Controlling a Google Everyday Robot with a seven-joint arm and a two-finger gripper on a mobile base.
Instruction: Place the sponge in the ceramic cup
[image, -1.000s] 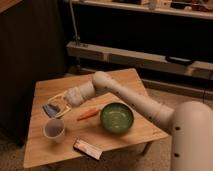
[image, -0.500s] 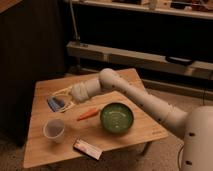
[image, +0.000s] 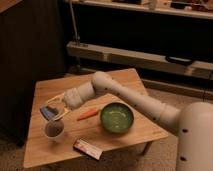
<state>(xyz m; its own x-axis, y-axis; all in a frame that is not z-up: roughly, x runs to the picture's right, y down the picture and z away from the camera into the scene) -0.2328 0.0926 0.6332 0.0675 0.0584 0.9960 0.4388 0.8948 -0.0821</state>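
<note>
wooden table (image: 47, 150) bearing all items; white robot arm (image: 135, 99) reaching across it from the right. green bowl (image: 116, 118) and orange carrot (image: 87, 114) lie to one side. gripper (image: 54, 109), fingers closed on the blue sponge (image: 47, 113), hangs just above the ceramic cup (image: 54, 130). step judged: carrying the sponge to the cup. next: centre over the rim, lower, release. compared with half a second ago, gripper and sponge sit nearer the cup.

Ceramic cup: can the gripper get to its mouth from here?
Probably yes: the gripper, holding the sponge, hangs close above the ceramic cup, with nothing between them.
</note>
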